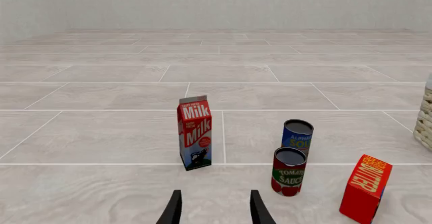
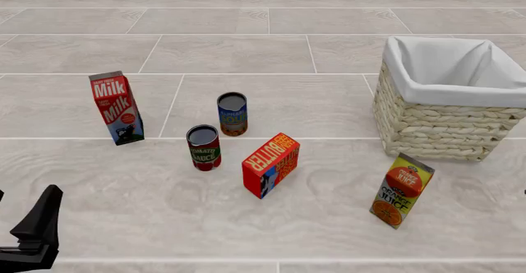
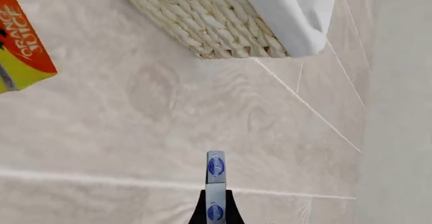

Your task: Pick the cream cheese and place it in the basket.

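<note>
One thin blue-and-white box, the cream cheese (image 3: 215, 183), shows only in the right wrist view, low in the middle of the frame, standing edge-on between the dark fingers of the right tool (image 3: 215, 211). The fingers sit close against its two faces, so that tool looks clamped on it. In the front view neither the box nor the right tool can be seen; they lie outside the frame.

The basket (image 2: 427, 128) stands at the upper right of the front view, its white liner folded over the rim and its inside open. In the right wrist view its woven wall (image 3: 202, 19) and liner fill the top of the frame, ahead of the held box, with bare counter between.

The step in hand, as I judge it, is the carry to the basket. To do it well, lift the box high enough to pass over the rim and liner before moving forward, so the box does not catch the wicker wall. Keep the grip firm, since only a narrow edge is held. Bring it over the middle of the opening, lower it a little, then let go.

The orange juice carton (image 2: 402, 190) stands near the basket's lower left corner in the front view; the path should stay clear of it.

The left tool (image 1: 214, 209) has its fingers apart and holds nothing, low in the left wrist view facing the milk carton (image 1: 195, 133).
</note>
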### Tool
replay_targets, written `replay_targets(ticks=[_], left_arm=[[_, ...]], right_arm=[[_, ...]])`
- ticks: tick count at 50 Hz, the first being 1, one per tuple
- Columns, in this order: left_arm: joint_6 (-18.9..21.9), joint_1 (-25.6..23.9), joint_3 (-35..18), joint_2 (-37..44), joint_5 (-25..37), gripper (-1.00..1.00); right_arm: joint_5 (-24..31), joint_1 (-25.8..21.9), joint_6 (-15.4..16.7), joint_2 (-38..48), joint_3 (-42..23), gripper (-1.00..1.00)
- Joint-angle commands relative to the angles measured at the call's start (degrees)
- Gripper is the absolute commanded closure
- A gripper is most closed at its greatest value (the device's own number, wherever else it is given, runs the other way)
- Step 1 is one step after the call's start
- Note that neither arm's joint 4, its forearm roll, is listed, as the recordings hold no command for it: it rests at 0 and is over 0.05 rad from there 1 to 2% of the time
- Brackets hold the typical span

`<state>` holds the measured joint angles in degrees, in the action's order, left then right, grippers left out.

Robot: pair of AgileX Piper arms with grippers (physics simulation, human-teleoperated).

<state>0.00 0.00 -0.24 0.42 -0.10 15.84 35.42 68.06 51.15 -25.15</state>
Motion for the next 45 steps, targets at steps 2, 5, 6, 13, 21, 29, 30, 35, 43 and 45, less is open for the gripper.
replay_targets(ticks=[2,5,6,13,21,29,30,35,43,45], left_arm=[[0.0,0.0,0.0,0.0,0.0,-1.00],[0.0,0.0,0.0,0.0,0.0,-1.00],[0.0,0.0,0.0,0.0,0.0,-1.00],[0.0,0.0,0.0,0.0,0.0,-1.00],[0.0,0.0,0.0,0.0,0.0,-1.00],[0.0,0.0,0.0,0.0,0.0,-1.00],[0.0,0.0,0.0,0.0,0.0,-1.00],[0.0,0.0,0.0,0.0,0.0,-1.00],[0.0,0.0,0.0,0.0,0.0,-1.00],[0.0,0.0,0.0,0.0,0.0,-1.00]], right_arm=[[5.5,-3.7,-12.6,-6.5,-4.9,1.00],[5.4,-3.4,-14.4,-6.4,-5.8,1.00],[6.0,-3.2,-16.6,-5.6,-7.1,1.00],[10.5,-8.0,-26.3,-9.8,-9.0,1.00],[17.9,-14.3,-40.4,-16.5,-12.3,1.00],[23.9,-19.8,-51.7,-22.0,-15.8,1.00],[24.2,-20.3,-52.5,-22.4,-16.4,1.00],[25.1,-21.7,-55.8,-22.5,-18.8,1.00],[23.5,-22.5,-61.8,-20.2,-21.8,1.00],[22.4,-22.6,-62.1,-19.0,-22.4,1.00]])
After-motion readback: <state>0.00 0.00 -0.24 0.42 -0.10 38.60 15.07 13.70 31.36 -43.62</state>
